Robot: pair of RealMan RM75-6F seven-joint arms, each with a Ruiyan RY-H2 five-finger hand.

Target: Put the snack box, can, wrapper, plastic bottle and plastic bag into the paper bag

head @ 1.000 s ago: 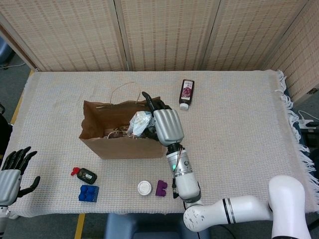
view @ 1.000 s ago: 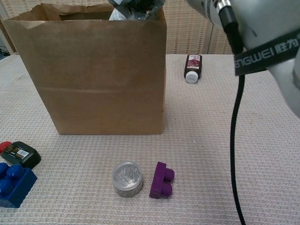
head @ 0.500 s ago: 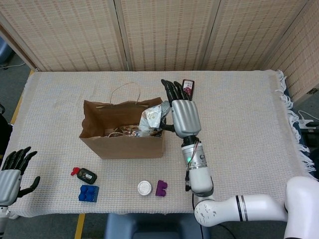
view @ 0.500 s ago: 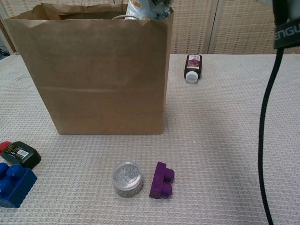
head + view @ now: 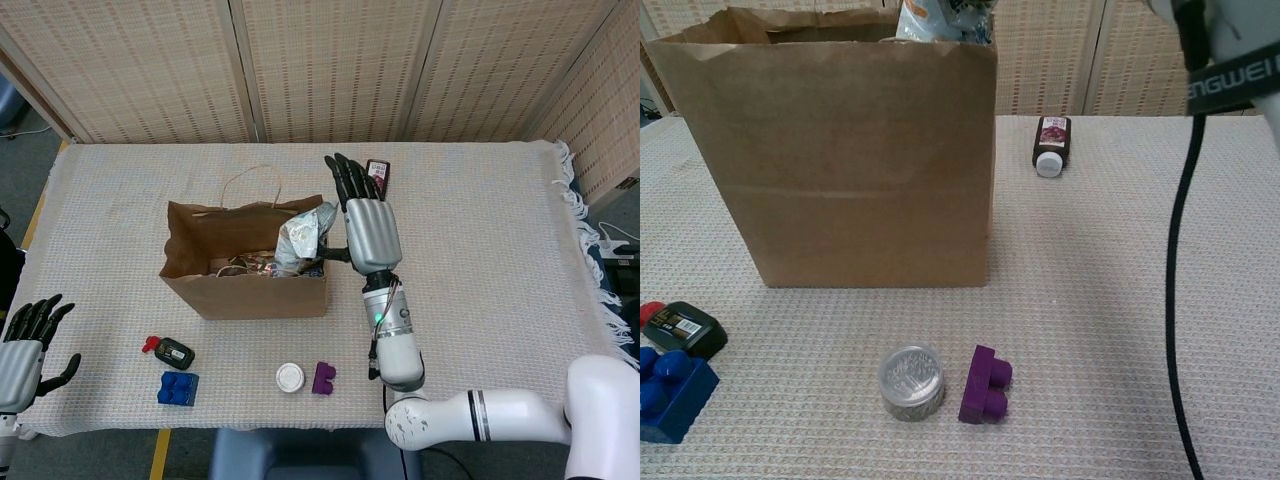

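Note:
The brown paper bag (image 5: 240,285) (image 5: 840,170) stands open on the table, with several items inside. A silvery wrapper (image 5: 303,236) (image 5: 938,14) sticks up out of its right corner. My right hand (image 5: 365,228) hovers just right of the bag with its fingers stretched out and holds nothing; its thumb points toward the wrapper. A dark plastic bottle (image 5: 378,172) (image 5: 1051,144) with a white cap lies behind the hand, partly hidden in the head view. A small round silver can (image 5: 290,377) (image 5: 911,381) stands in front of the bag. My left hand (image 5: 24,345) is open at the table's front left corner.
A purple brick (image 5: 323,377) (image 5: 986,384) lies beside the can. A blue brick (image 5: 178,387) (image 5: 670,394) and a small black object with a red cap (image 5: 170,351) (image 5: 680,330) lie at the front left. My right arm's cable (image 5: 1175,300) hangs at the right.
My right hand has come up out of the bag, moved right and spread its fingers. The wrapper it carried now stands in the bag's right corner.

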